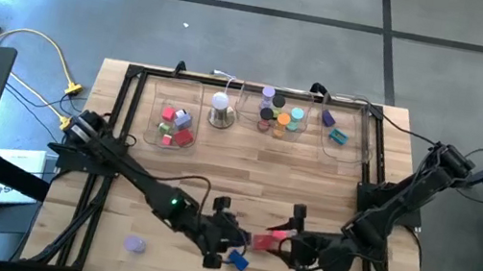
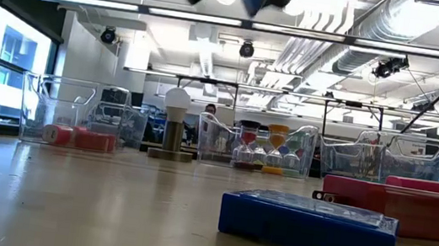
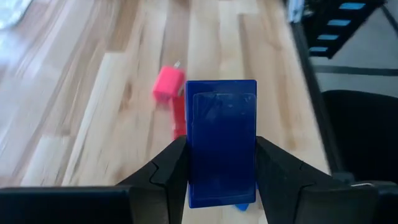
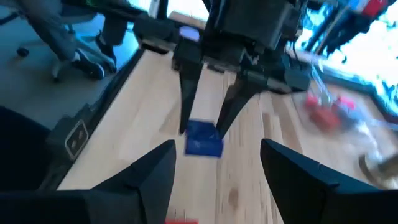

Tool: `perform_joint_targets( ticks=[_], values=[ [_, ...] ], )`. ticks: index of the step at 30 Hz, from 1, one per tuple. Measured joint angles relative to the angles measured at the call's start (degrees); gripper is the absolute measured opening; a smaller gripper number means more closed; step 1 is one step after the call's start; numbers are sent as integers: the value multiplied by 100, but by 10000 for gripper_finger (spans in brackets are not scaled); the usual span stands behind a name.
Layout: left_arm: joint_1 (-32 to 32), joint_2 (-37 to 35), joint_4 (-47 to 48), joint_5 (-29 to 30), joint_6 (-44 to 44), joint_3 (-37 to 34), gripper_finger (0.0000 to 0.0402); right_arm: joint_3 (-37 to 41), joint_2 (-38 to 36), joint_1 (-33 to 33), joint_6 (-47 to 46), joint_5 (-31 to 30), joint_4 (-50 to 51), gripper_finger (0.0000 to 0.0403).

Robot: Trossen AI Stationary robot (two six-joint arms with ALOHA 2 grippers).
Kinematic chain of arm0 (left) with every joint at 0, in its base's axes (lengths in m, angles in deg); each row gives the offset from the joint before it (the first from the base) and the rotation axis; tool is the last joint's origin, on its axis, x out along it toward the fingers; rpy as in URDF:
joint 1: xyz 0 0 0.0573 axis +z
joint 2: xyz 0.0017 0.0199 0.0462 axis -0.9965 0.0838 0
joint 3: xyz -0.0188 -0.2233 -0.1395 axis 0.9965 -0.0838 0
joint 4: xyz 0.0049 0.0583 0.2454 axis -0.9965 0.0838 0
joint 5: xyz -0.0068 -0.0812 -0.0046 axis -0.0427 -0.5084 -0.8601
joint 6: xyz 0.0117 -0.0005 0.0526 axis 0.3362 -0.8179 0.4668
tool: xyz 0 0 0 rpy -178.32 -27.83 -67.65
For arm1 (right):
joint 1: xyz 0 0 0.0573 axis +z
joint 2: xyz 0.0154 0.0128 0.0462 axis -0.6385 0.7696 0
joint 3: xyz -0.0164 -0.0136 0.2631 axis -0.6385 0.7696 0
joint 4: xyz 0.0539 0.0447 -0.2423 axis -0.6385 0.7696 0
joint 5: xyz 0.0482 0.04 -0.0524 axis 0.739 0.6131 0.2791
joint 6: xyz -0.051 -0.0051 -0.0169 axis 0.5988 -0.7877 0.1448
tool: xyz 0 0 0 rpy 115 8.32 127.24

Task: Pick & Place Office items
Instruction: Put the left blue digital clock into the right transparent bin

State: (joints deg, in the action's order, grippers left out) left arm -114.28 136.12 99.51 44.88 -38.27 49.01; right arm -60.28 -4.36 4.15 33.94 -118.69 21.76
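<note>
Blue block sits between the left tool's fingers; right tool hangs open, empty.

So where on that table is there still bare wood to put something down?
The widest bare wood lies mid-table, between the clear trays and the arms. The near-left corner holds only a lilac roll. Near centre is crowded: the left end effector holding a blue block, the open right end effector, a red block.

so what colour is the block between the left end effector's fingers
Dark blue block, clearest in the left wrist view.
</note>
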Motion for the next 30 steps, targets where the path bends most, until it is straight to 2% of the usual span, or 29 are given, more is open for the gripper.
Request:
perform_joint_targets(
  ticks=[5, 14, 30],
  values=[
    [-31, -3, -264, -4, 257, 0, 139, -2, 256, -81, 357, 57, -386, 224],
    [97, -5, -307, 1, 270, 4, 139, -2, 690, -284, 500, 622, -736, 224],
    [79, -19, -459, -11, 381, 11, 139, -2, 943, -690, 562, 790, -963, 224]
  ],
)
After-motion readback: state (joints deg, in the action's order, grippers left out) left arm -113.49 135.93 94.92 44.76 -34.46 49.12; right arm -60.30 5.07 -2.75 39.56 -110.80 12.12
